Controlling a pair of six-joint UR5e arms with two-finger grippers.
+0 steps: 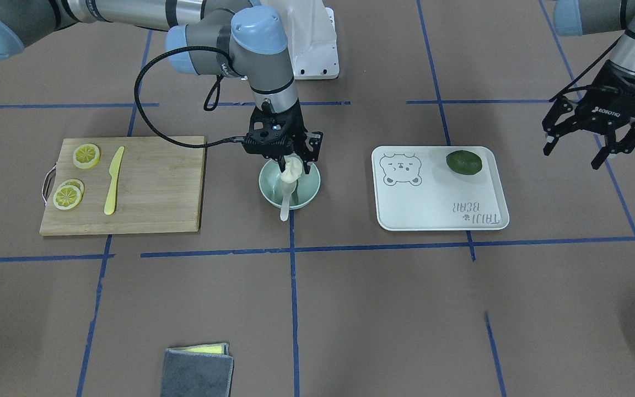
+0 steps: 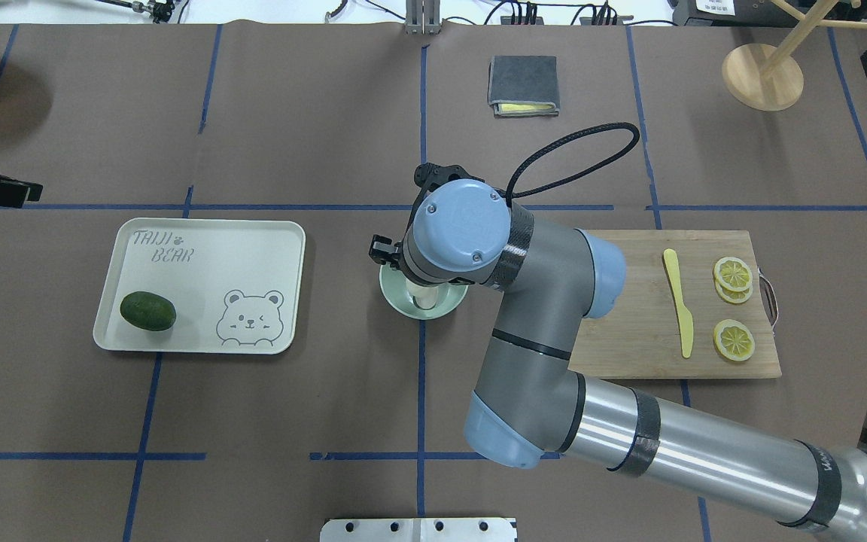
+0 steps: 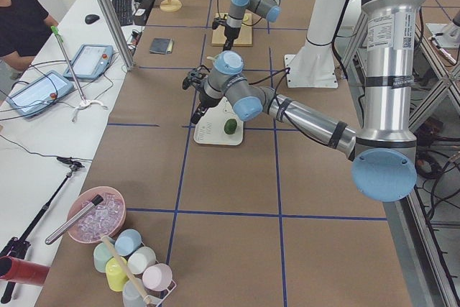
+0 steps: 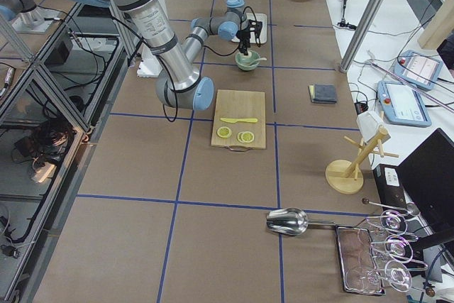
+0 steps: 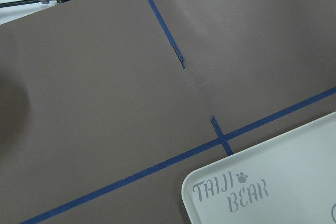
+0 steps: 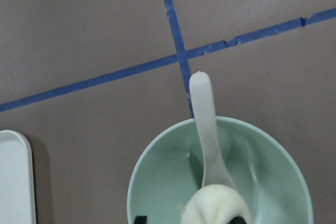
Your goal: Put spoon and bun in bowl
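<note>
The pale mint-green bowl (image 1: 313, 190) stands at the table's middle; its rim also shows in the overhead view (image 2: 402, 307). The beige-white spoon (image 1: 285, 207) lies in the bowl with its handle sticking out over the rim. My right gripper (image 1: 294, 164) hangs straight over the bowl, half open and opening, letting go of the white bun (image 1: 291, 173) into the bowl. The right wrist view shows the bowl (image 6: 157, 171), the spoon (image 6: 205, 119) and the bun (image 6: 212, 205) between the fingertips. My left gripper (image 1: 574, 154) is open and empty in the air, off beyond the tray.
A white bear-print tray (image 1: 439, 204) holds a dark green fruit (image 1: 464, 162); its corner shows in the left wrist view (image 5: 273, 192). A wooden cutting board (image 1: 152, 187) carries lemon slices (image 1: 86, 155) and a yellow knife (image 1: 113, 179). A folded grey cloth (image 1: 196, 369) lies at the operators' edge.
</note>
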